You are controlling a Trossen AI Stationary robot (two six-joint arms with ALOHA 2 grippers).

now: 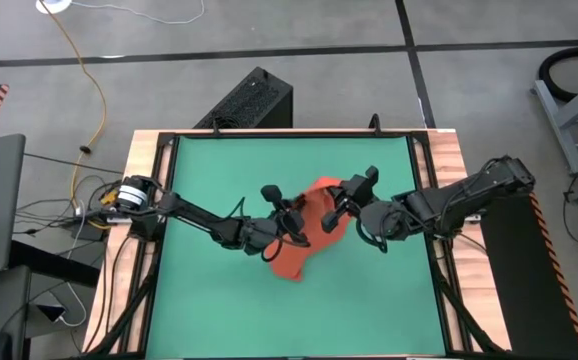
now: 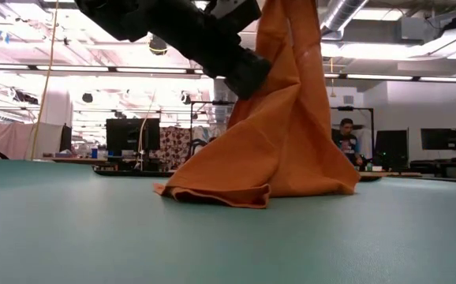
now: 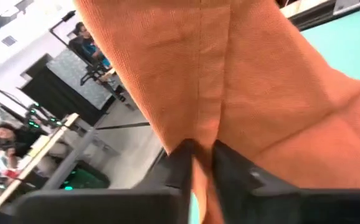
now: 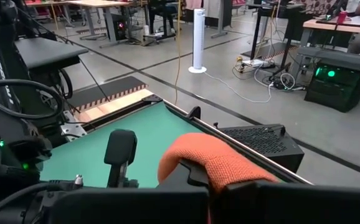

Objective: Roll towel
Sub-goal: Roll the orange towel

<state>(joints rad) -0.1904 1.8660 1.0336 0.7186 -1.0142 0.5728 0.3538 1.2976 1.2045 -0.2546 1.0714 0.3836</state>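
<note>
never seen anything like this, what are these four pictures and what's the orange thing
Two dark robot arms work over a green mat on a table. One picture looks straight down, one looks level across the tabletop, and two come from cameras on the arms' wrists. The orange thing is a towel. The left gripper is shut on its cloth, and the right gripper pinches another part. Together they hold it up in the middle, with its lower end bunched on the mat.

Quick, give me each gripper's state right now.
Left gripper: shut on the towel, holding it lifted above the green mat.
Right gripper: shut on the towel's other edge.
</note>
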